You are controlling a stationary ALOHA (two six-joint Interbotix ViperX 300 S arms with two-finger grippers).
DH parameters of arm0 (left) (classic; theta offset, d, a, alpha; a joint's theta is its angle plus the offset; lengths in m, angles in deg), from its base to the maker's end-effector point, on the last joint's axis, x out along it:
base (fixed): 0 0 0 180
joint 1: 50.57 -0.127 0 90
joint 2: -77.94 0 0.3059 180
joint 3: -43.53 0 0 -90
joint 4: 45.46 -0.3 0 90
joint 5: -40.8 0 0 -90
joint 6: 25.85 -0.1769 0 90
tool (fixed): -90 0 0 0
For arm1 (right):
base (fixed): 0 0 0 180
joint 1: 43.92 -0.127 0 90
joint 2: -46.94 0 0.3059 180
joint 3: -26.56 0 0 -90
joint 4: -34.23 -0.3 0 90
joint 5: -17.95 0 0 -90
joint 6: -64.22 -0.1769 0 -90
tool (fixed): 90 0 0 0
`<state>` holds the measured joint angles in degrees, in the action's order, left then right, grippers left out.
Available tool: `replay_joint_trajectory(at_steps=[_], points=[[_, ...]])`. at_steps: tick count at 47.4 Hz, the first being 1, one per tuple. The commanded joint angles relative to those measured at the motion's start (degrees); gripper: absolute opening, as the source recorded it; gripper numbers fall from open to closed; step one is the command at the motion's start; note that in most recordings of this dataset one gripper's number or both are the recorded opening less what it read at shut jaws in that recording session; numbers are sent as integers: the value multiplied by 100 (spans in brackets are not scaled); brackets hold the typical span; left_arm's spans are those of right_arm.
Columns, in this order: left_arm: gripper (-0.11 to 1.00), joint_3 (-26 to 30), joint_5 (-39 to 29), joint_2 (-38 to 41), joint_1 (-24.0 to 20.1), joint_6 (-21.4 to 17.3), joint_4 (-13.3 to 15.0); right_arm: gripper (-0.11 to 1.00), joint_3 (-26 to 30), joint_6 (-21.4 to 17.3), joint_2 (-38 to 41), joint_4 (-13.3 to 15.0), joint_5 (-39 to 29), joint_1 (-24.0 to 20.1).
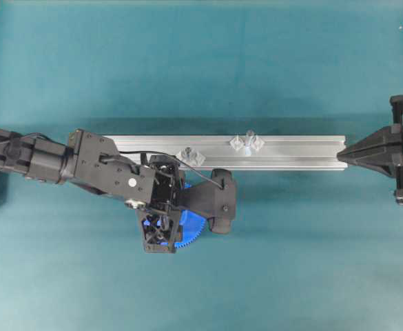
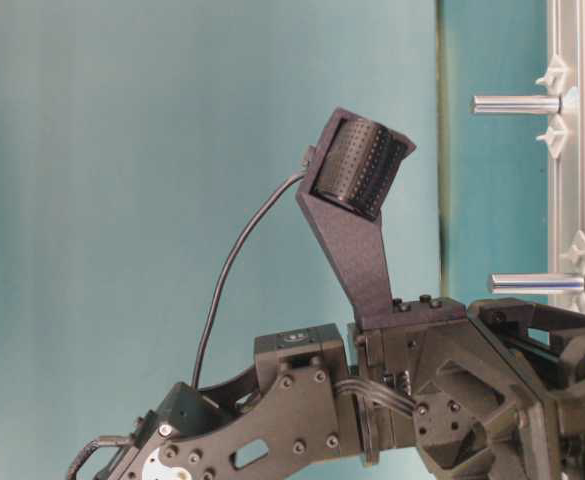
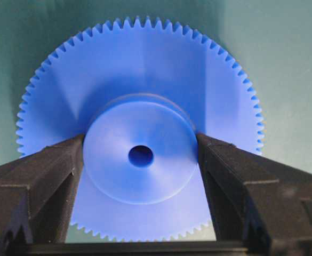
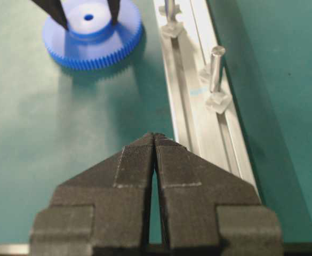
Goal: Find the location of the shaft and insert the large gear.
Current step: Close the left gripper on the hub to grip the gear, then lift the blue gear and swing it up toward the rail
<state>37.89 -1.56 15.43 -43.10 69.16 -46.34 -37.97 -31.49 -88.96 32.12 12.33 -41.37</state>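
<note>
Left gripper [image 1: 177, 224] sits over the large gear [image 1: 191, 231] in my overhead view, on the green mat [image 1: 291, 262] just in front of the aluminium rail [image 1: 291, 153]; the shaft [image 1: 249, 138] stands on that rail, further right. Table-level, I see two metal pegs on the rail, the shaft [image 2: 515, 104] being the upper one. From the left wrist camera, both fingers [image 3: 49, 176] touch the gear's raised hub, so I read it as clasping the gear. Right wrist: right gripper [image 4: 154, 140] has its fingertips pressed together, empty, beside the rail.
</note>
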Motion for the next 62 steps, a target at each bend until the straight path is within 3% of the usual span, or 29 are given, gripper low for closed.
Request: replay_joint_trajectory(at_steps=[1,44,62], points=[[70,-9,-18,-44,-18,18,-18,2,62,-62,26,-9,26,9],[70,53,-18,-193,-18,-35,-18,2,44,-62,-26,-18,26,0],[70,352,-334,-343,-18,-44,-26,2,18,-70,-132,-18,26,9]])
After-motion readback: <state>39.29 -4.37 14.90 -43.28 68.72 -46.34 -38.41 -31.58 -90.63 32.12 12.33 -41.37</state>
